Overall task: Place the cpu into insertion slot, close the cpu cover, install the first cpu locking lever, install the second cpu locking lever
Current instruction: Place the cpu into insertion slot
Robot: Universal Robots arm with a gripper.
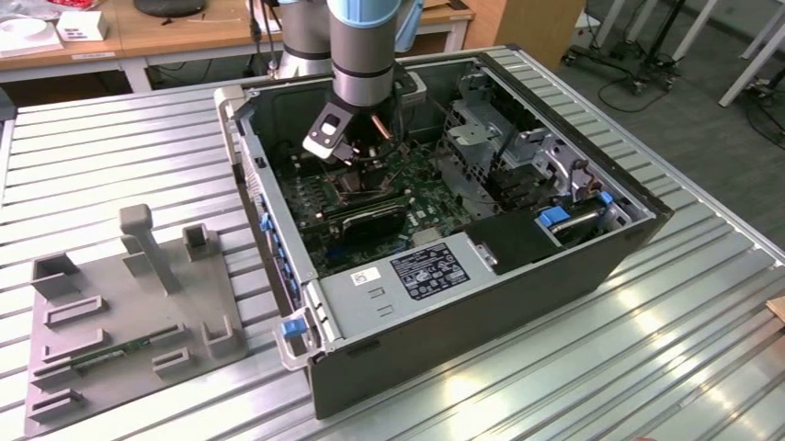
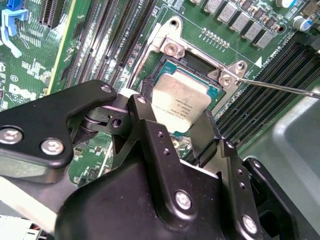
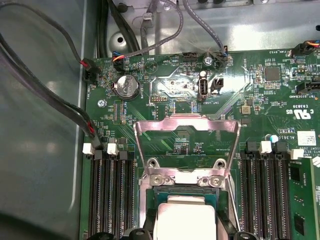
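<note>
"What is the gripper holding?"

"The cpu. Its two black fingers pinch it from both sides, closed just that wide."

"Where is the cpu?"

"At the insertion slot, inside the computer case. The cpu cover stands up, open, at the slot's edge."

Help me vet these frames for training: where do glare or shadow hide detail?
First wrist view: the cpu face is washed out nearly white, and a glare patch sits on the board. Second wrist view: cpu evenly lit. Exterior view: bright reflections on the table; case interior shadowed under the arm.
</note>
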